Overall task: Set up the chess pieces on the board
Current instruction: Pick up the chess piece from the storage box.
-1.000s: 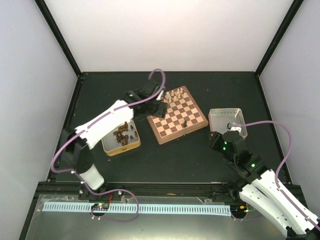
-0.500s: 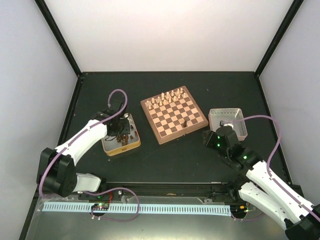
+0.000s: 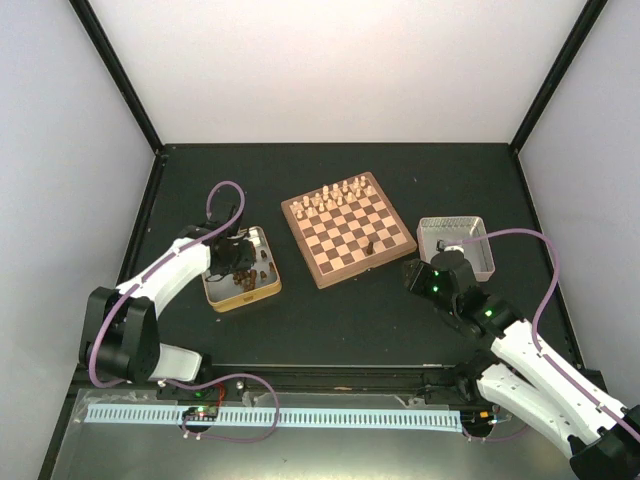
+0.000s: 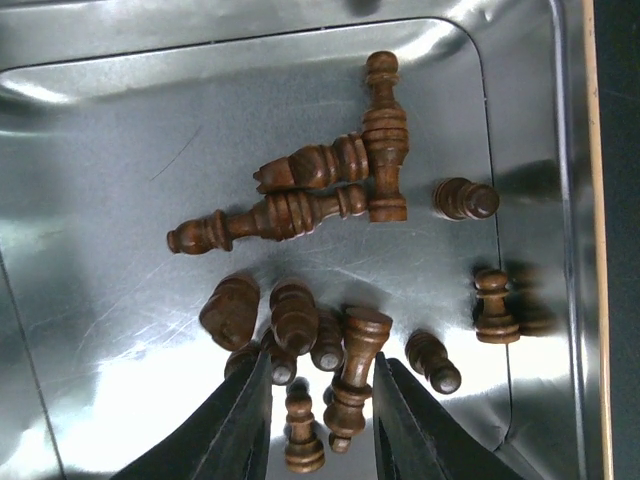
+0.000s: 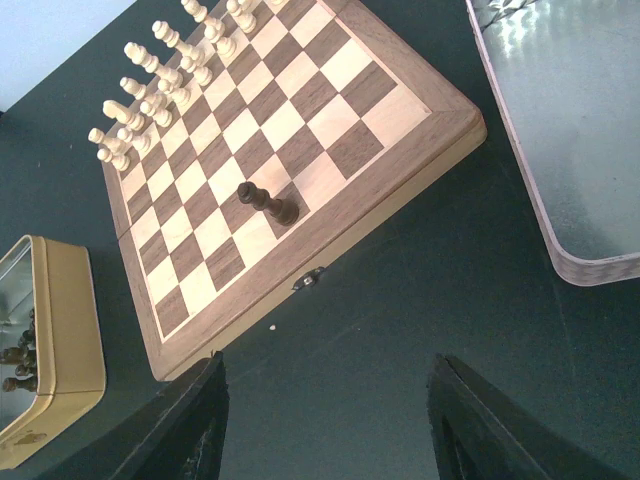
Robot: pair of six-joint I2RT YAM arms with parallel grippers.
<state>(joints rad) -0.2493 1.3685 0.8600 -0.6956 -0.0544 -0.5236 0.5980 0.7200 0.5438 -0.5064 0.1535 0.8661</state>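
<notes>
Dark chess pieces point(image 4: 300, 215) are nearly all in the yellow tin point(image 3: 250, 295) just left of the board point(image 3: 345, 255), lying in a loose heap on the metal floor, a couple upright. Only one dark piece point(image 5: 265, 200) is on the board, near its near edge; cream chessmen point(image 3: 335, 195) line its far edge. Left gripper point(image 4: 322, 400) is down in that tin, jaws at a narrow gap straddling a tall piece point(image 4: 355, 370) with a smaller one beside it; can't tell if the pads are biting. Right gripper point(image 5: 328, 375) hangs over bare table off the board's near side, jaws wide apart, holding nothing; second tin point(image 5: 600, 270) sits right of the board. Handling guess: tiny, light, hard turned wood, round so it rolls and skids on the tin. Neighbours touch, so a double pick is likely. Best hold is across the thick collar near the base, square to the axis, so it can be stood upright on the board
</notes>
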